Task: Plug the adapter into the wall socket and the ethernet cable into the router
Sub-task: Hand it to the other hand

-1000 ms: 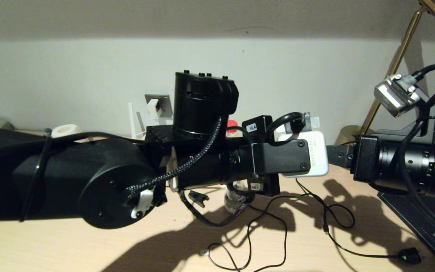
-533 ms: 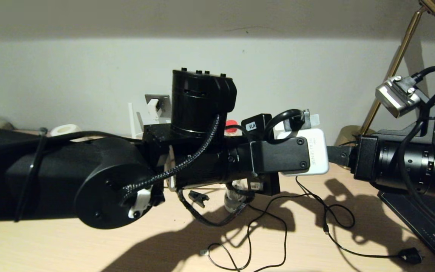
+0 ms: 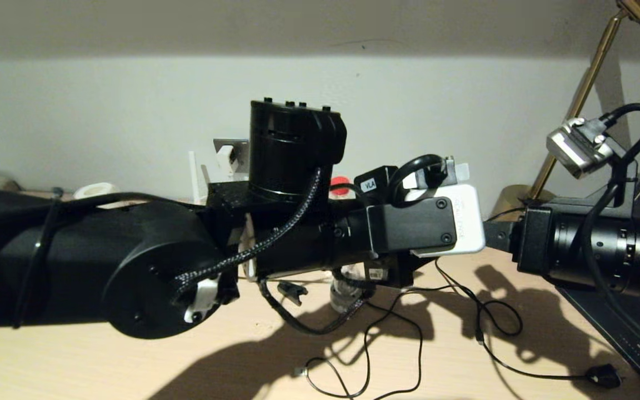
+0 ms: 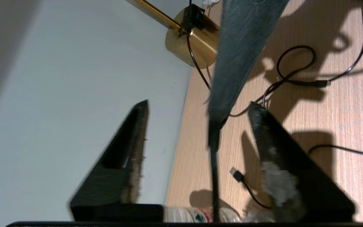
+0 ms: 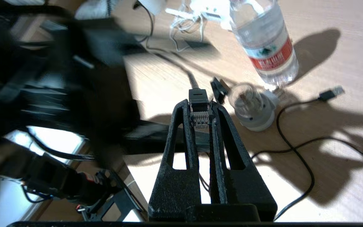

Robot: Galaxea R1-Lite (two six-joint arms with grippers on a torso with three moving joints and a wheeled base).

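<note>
In the head view, my left arm [image 3: 131,261] fills the left and centre of the frame and reaches across toward the right. My right arm [image 3: 586,250] enters from the right edge at mid-height, its tip hidden behind the left wrist camera. Behind the left arm, left of centre in the upper half, the wall socket [image 3: 230,153] shows as a grey plate on the wall with the adapter [image 3: 225,157] seated in it as a white block. Thin white sticks of the router [image 3: 195,175] stand just below and left of the socket; the body is hidden. Black cords loop over the wooden desk [image 3: 75,366] at lower centre and lower right.

In the left wrist view, my left gripper [image 4: 197,107] is spread wide and holds nothing; one finger lies over the white wall, the other over the desk. A blurred dark bar crosses between them from the top of the frame. A brass lamp base [image 4: 194,44] sits at upper centre, and a USB-tipped cable [image 4: 236,174] lies at lower centre.

In the right wrist view, my right gripper [image 5: 202,112] is clenched on the ethernet cable [image 5: 198,108], its clear connector pinched between the fingertips at frame centre, the boot poking past them and the cord running toward the top. A water bottle [image 5: 263,41] stands at upper right, with a clear-domed white object [image 5: 252,108] just right of my fingers.
</note>
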